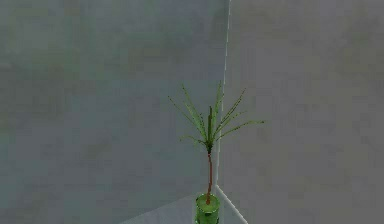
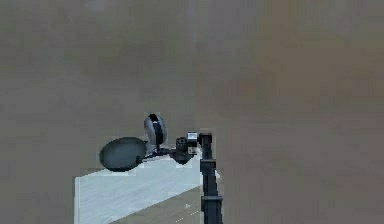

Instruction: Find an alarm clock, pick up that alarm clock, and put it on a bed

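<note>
Gripper (image 2: 172, 150) is holding the alarm clock (image 2: 154, 131) right at its finger end, with the round clock hanging upright, clear above the far edge of a pale flat-topped surface (image 2: 120, 195). Can't tell how wide the fingers are sitting, though. The arm (image 2: 208, 180) is reaching up from the arm side view's bottom edge, and the gripper is pointing off to its left. Ahead, a spindly plant (image 1: 211, 125) in a green pot (image 1: 207, 209) is standing in a corner of grey walls.
</note>
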